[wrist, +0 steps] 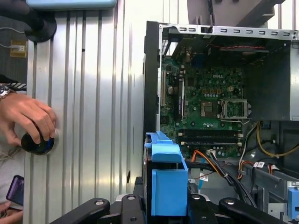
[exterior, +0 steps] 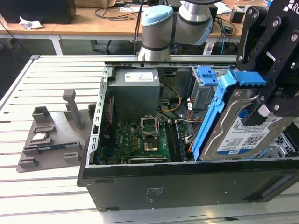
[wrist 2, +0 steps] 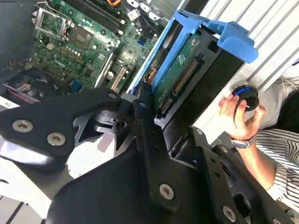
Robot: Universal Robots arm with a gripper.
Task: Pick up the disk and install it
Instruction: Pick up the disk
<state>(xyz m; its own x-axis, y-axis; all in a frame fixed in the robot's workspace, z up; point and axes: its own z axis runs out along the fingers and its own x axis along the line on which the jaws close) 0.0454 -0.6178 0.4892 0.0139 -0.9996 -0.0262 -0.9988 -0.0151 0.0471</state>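
Gripper [exterior: 262, 108] is clamped on the disk [exterior: 233, 135] in the exterior view, holding it tilted just below the fingers, over the open computer case [exterior: 163, 186]. In the second wrist view the jaws pinch the disk's edge, with the motherboard [wrist 2: 88, 42] beyond. In the first wrist view the disk sits between the fingers, and a person's hand [wrist: 30, 116] rests on a round knob [wrist: 37, 143] well aside.

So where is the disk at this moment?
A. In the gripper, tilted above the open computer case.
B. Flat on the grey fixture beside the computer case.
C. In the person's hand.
A: in the exterior view the gripper is closed on the disk, which hangs tilted over the open computer case.
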